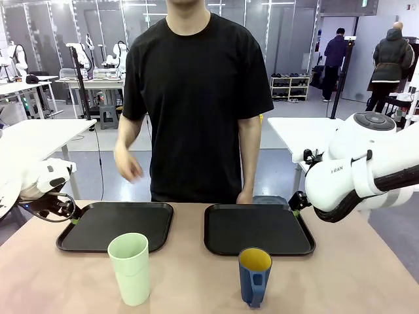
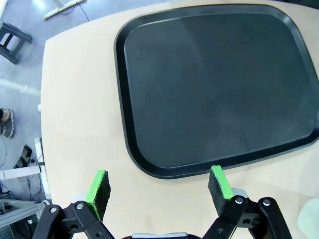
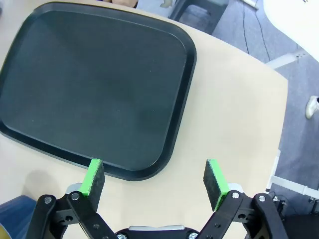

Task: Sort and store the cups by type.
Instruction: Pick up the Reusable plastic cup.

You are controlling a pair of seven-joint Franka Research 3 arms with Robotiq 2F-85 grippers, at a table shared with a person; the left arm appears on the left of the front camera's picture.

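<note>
Pale green plastic, the tumbler (image 1: pixel 129 268) stands upright on the tabletop (image 1: pixel 196 288), lower left of centre in the front view, just in front of the near rim of the left tray (image 1: pixel 118 226). Lower right of centre the mug (image 1: pixel 255 276) stands upright too, dark blue with its yellow inside showing and its handle turned toward the camera, just in front of the right tray (image 1: pixel 258 229). The two black trays lie side by side with a narrow strip of tabletop between them.

The left pincer (image 1: pixel 65 212) sits low at the left edge of the front view, by the left tray's outer corner. In the left wrist view it (image 2: pixel 158 181) is spread wide, green pads (image 2: pixel 99 184) far apart and gripping nothing, over the tray's rim (image 2: pixel 149 172); a pale sliver of the tumbler (image 2: pixel 310 219) shows at lower right.

The right pincer (image 1: pixel 298 201) is at the right tray's far right corner, partly hidden by its arm. In the right wrist view it (image 3: pixel 154 175) gapes wide with nothing held, above the tray's rim (image 3: pixel 144 174); the mug (image 3: pixel 10 214) is a blue patch at lower left.

At the far side a person in a black T-shirt has one hand (image 1: pixel 127 163) raised at left of centre and the other hand (image 1: pixel 245 196) low by the right tray's far rim
</note>
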